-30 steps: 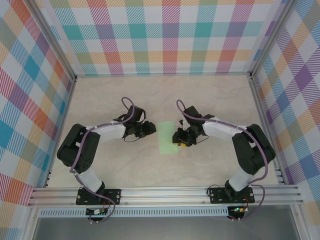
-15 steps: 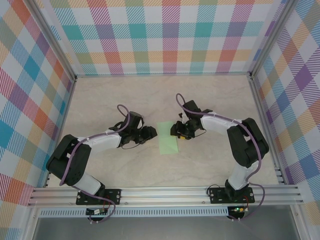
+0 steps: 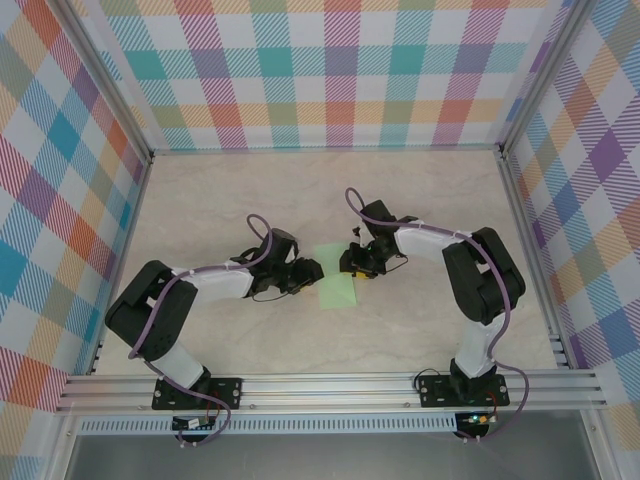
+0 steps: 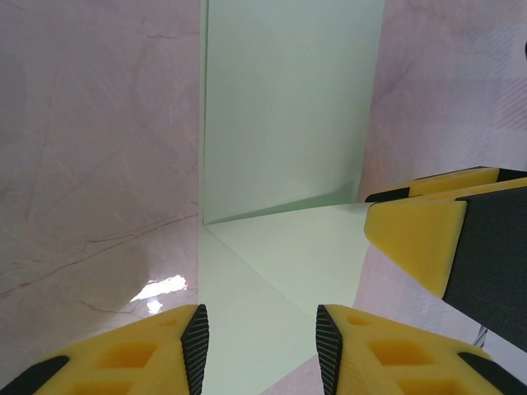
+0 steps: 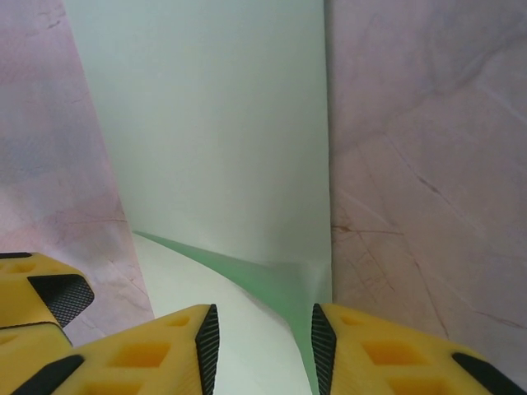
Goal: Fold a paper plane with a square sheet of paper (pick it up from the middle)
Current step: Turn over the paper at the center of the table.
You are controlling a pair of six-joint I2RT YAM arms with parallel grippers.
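The square sheet of paper is pale mint green and lies folded into a narrow rectangle at the table's middle. My left gripper sits at its left edge and my right gripper at the middle of its right edge. In the left wrist view the paper has a diagonally folded flap, and the left gripper stands open over it. The right gripper's fingers show at the right. In the right wrist view a flap of the paper rises between the jaws of the open right gripper.
The marble-patterned table is ringed by checked walls and an aluminium rail along the near edge. A left fingertip shows at the lower left of the right wrist view.
My left gripper has moved right and nearer, up to the paper's left edge. My right gripper has shifted farther, to the middle of the paper's right edge.
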